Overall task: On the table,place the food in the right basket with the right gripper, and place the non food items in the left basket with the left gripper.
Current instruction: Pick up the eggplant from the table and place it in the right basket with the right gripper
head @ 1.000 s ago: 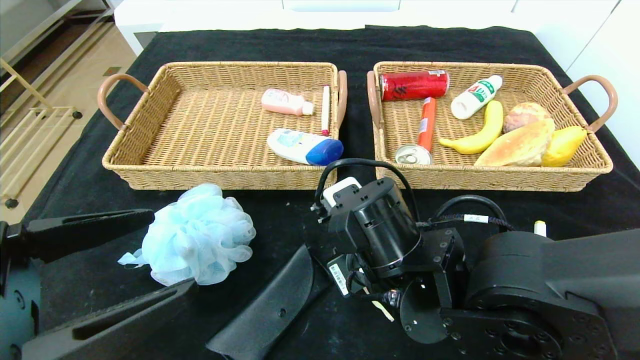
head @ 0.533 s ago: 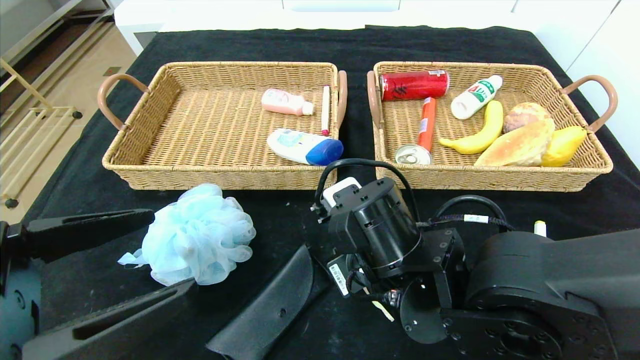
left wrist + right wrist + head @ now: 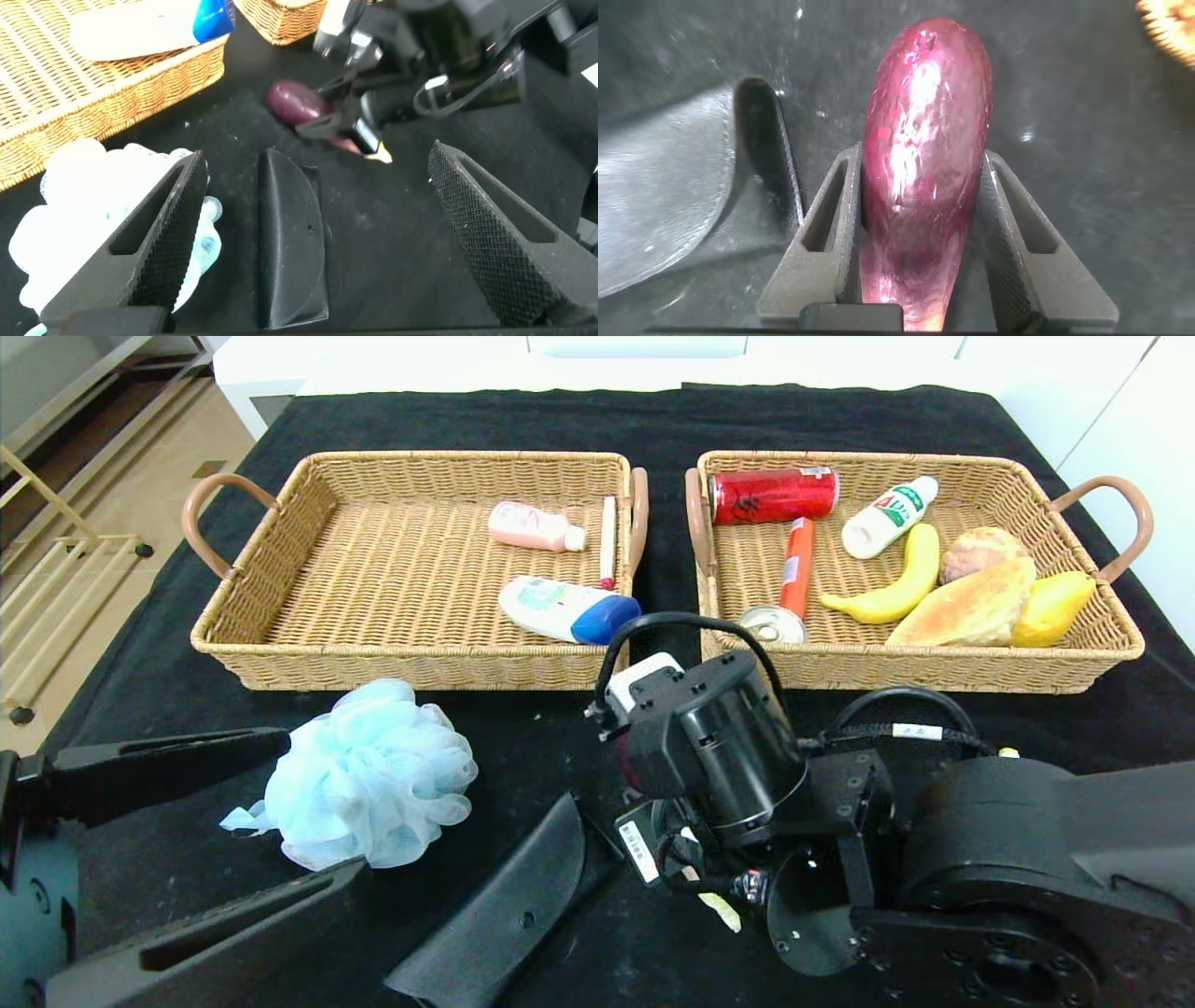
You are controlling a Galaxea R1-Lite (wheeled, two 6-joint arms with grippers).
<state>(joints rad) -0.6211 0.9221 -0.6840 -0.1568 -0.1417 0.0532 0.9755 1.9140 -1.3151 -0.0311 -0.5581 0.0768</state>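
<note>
Glossy purple eggplant point(image 3: 924, 140), pale blue pouf point(image 3: 369, 773), tan wicker baskets point(image 3: 280, 644), black cloth table point(image 3: 523, 728).

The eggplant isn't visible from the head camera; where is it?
The eggplant sits clamped in the right gripper, beside the glasses case, near the right basket.

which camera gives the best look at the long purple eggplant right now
The right wrist view: the long glossy purple eggplant fills the frame, clamped between the right gripper's black fingers. The left wrist view shows only its rounded end from afar. In the head view the right arm hides it.
</note>
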